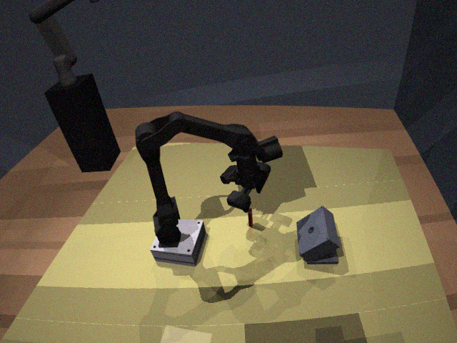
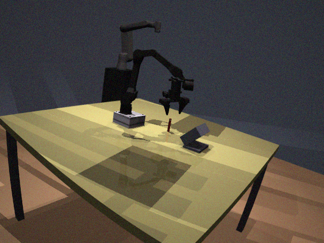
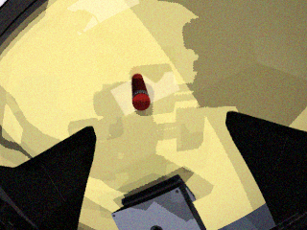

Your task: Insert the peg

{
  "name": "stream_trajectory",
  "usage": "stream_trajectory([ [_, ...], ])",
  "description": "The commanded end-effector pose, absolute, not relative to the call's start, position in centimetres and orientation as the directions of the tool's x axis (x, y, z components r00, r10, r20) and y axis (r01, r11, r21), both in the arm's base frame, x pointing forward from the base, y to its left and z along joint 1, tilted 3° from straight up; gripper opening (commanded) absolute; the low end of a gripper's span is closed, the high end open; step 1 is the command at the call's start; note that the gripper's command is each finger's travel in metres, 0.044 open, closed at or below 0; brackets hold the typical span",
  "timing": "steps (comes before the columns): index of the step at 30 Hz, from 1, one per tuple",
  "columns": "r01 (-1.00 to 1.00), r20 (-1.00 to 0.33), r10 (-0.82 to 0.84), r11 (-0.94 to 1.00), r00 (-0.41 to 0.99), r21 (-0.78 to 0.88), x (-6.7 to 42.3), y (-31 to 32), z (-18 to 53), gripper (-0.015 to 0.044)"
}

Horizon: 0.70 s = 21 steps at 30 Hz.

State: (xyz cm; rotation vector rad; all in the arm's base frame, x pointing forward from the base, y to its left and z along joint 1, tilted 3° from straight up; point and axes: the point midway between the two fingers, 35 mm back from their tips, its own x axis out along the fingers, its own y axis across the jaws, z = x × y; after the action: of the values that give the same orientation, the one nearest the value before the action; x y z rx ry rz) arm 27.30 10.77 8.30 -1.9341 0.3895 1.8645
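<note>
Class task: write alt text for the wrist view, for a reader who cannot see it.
A red peg stands on the yellow table, ahead of the open, empty gripper, whose dark fingers frame the view. The grey sloped panel with its hole sits at the bottom edge.

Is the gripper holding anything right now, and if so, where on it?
Nothing is held. The gripper is wide open, hanging above the red peg, which stands upright on the table, untouched, beside the sloped panel.
</note>
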Motion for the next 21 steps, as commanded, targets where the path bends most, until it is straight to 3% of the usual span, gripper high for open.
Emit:
stream_trajectory([
  [1, -0.406, -0.999, 0.05, -0.913, 0.004, -0.047, 26.5, 10.4, 7.5, 0.044],
  [21, -0.402, -0.999, 0.048, -0.915, 0.001, -0.044, 26.6, 10.4, 5.6, 0.044],
])
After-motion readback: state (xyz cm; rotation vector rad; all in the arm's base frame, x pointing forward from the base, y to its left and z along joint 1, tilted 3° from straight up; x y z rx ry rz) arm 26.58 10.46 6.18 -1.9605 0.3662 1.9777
